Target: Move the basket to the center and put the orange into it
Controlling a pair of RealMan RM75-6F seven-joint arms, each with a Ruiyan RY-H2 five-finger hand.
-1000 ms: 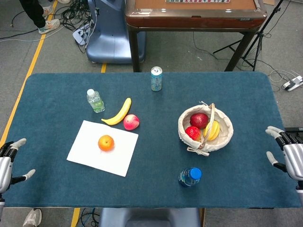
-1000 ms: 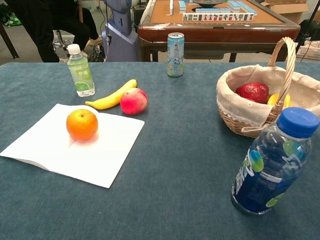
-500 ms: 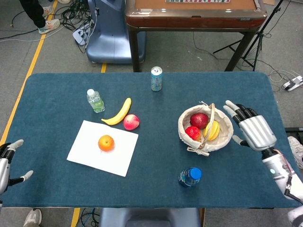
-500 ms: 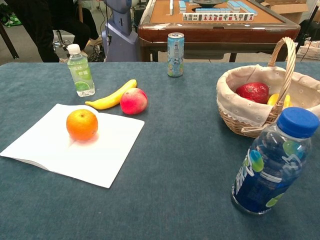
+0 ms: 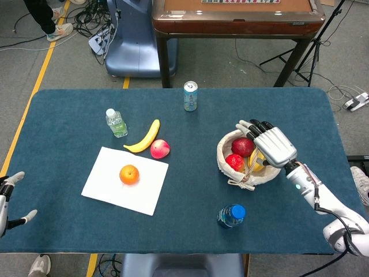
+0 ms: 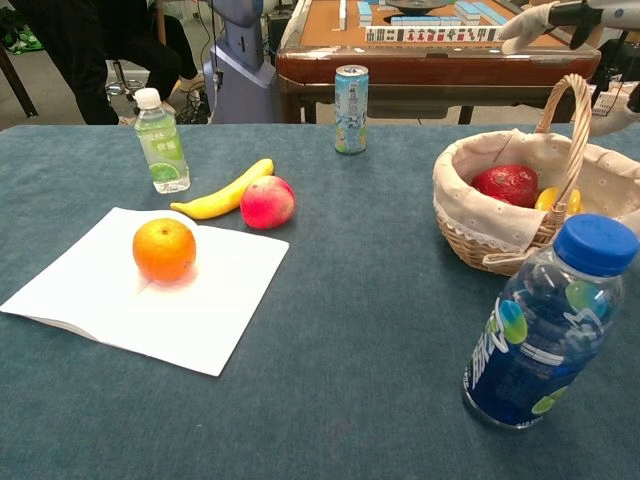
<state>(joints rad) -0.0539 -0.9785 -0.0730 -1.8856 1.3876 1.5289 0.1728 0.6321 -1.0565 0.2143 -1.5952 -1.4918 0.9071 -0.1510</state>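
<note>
The orange (image 5: 129, 174) lies on a white sheet (image 5: 109, 187) at the left of the blue table; the chest view shows the orange (image 6: 164, 250) close by. At the right stands the wicker basket (image 5: 222, 153), holding red fruit and a banana, its handle arching over it. My right hand (image 5: 271, 144) hovers over the basket's right side, fingers spread above the handle and holding nothing. In the chest view its fingertips (image 6: 545, 16) show above the handle of the basket (image 6: 480, 245). My left hand (image 5: 10, 199) rests open off the table's front left corner.
A blue-capped bottle (image 5: 232, 215) stands just in front of the basket. A drink can (image 5: 190, 96) is at the back middle. A small green-label bottle (image 5: 116, 123), a banana (image 5: 144, 137) and a peach (image 5: 160, 149) lie behind the sheet.
My right hand has swung from the table's right edge leftward to hover over the basket. The left hand has barely moved. Nothing on the table has moved.
</note>
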